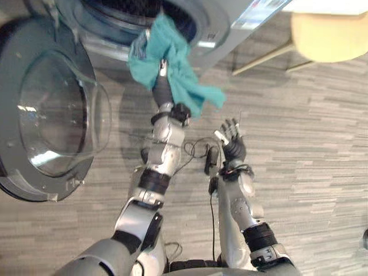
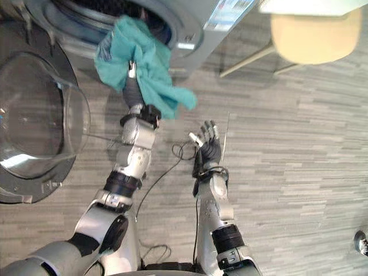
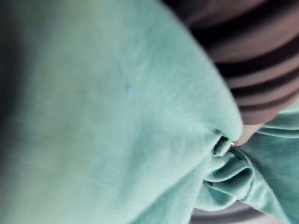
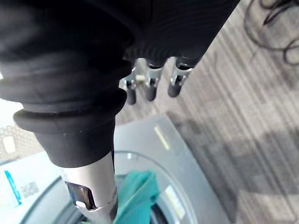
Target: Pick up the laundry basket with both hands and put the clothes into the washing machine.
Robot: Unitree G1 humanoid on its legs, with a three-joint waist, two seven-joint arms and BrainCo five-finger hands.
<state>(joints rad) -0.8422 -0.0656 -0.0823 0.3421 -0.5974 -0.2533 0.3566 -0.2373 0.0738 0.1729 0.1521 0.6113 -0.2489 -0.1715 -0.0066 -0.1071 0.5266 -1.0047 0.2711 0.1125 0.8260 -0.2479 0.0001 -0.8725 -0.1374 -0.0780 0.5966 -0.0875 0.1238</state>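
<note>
Teal cloth [image 1: 172, 57] hangs at the washing machine's [image 1: 214, 20] open mouth, bunched in the left hand's [image 1: 163, 88] grip; the right hand [image 1: 233, 145] hovers above the floor [image 1: 310, 144], fingers spread.

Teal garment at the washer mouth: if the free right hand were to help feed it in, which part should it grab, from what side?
Probably the loose tail of the teal garment, taken from below on the robot's right. It hangs free outside the rim of the washing machine, nearest the open right hand; the upper bunch is gripped in the left hand.
</note>
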